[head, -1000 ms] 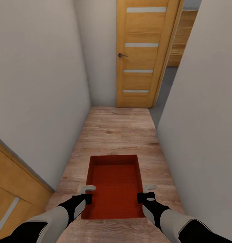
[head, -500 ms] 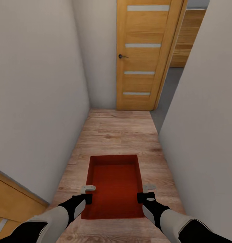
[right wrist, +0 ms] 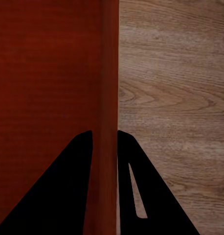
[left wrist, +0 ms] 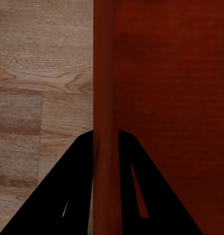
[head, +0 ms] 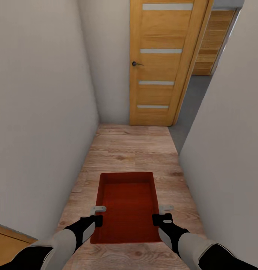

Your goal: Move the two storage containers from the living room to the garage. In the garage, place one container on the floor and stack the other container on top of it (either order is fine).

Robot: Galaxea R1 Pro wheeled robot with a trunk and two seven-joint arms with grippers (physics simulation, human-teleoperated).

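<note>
One orange-red rectangular tray-like bin [head: 127,204] sits low centre in the head view, long axis pointing toward the orange-wood slit door [head: 164,62]. Two grippers: left gripper [head: 99,211] and right gripper [head: 165,210] each pinch a side wall.

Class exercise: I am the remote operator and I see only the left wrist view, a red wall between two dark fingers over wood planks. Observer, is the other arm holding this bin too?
Observer: Yes. The right tool is clamped on the opposite long wall of the storage container, as the left tool is on its side.
Operator: What lies ahead?
Observer: A narrow corridor between white walls, ending at an orange-wood door with four pale slits.
Operator: Any way through?
Observer: To the door's right an opening shows grey floor beyond the wood planks.
</note>
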